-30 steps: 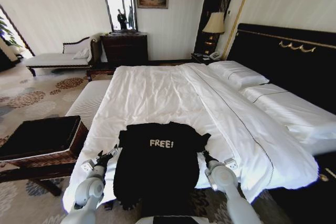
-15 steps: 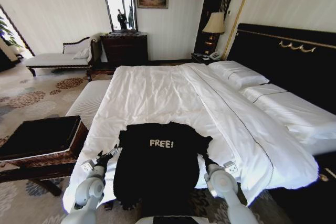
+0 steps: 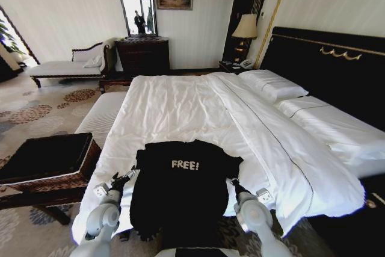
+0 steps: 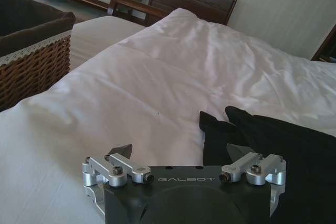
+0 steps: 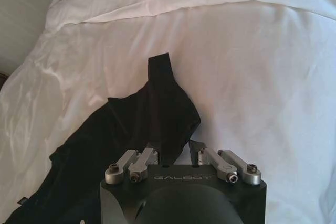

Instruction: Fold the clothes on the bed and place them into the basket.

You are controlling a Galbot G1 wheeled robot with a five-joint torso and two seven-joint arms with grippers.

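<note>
Bed (image 3: 198, 106) takes up the middle and right of your head view, white sheets running up to the pillows (image 3: 274, 84) and the black headboard (image 3: 337, 64) at the upper right. Low in the centre you see the black top (image 3: 180, 191) spread flat over the near end of the bed, its white "FREE!" lettering facing up and its lower part draping over the near edge. At the lower left of the frame sits the brown wicker basket (image 3: 51, 164) with its dark lining, on a wooden stand beside the bed and well apart from the top.

Your left gripper (image 3: 125, 179) is just left of the top in the lower left centre, close to the sleeve. In the left wrist view the left gripper (image 4: 181, 156) has its jaws spread wide over the white sheet, one finger toward the black fabric (image 4: 273, 150), nothing between them. The basket (image 4: 31, 56) shows at that picture's left edge.

Your right gripper (image 3: 233, 183) is at the top's other side, lower right of centre, at the sleeve. In the right wrist view the right gripper (image 5: 176, 148) has its jaws parted with the black sleeve (image 5: 163, 108) reaching down between the fingertips; you cannot tell whether they touch the cloth.
</note>
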